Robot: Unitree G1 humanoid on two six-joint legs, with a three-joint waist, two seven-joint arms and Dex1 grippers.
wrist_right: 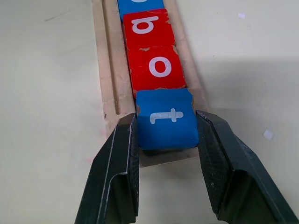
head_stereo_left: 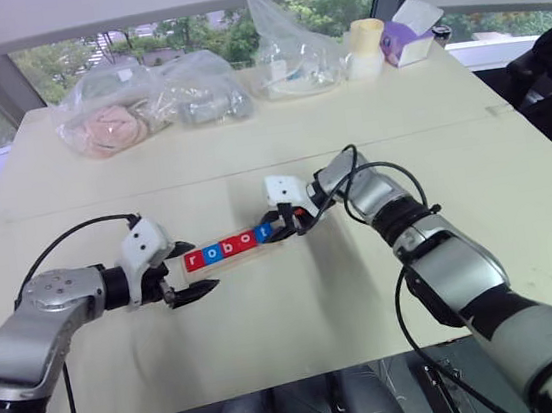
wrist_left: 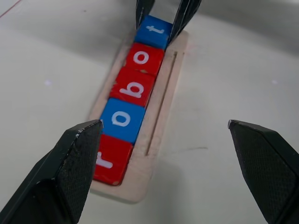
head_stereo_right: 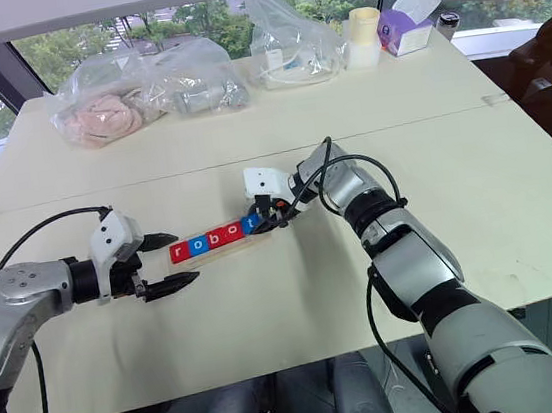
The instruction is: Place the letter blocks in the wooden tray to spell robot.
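Near the middle of the table (head_stereo_left: 273, 348), the wooden tray (wrist_left: 164, 88) lies with all five letter blocks (wrist_left: 135, 86) seated in a row, reading r, o, b, o, t. My right gripper (wrist_right: 166, 135) is closed on the blue t block (wrist_right: 166, 119) at the tray's end, one finger pressed on each side of it. My left gripper (wrist_left: 163, 158) hangs wide open just off the r end, holding nothing and apart from the tray.

I judge the step in hand to be seating the t and letting go. From the right wrist view the t looks slightly off square with the red o (wrist_right: 156, 67) beside it, though I can't be sure it sits fully down. I want to press it flat and flush against that o, then spread the fingers slowly and back straight out, so neither finger drags the tile or nudges the tray. The left gripper can stay where it is as a stop.
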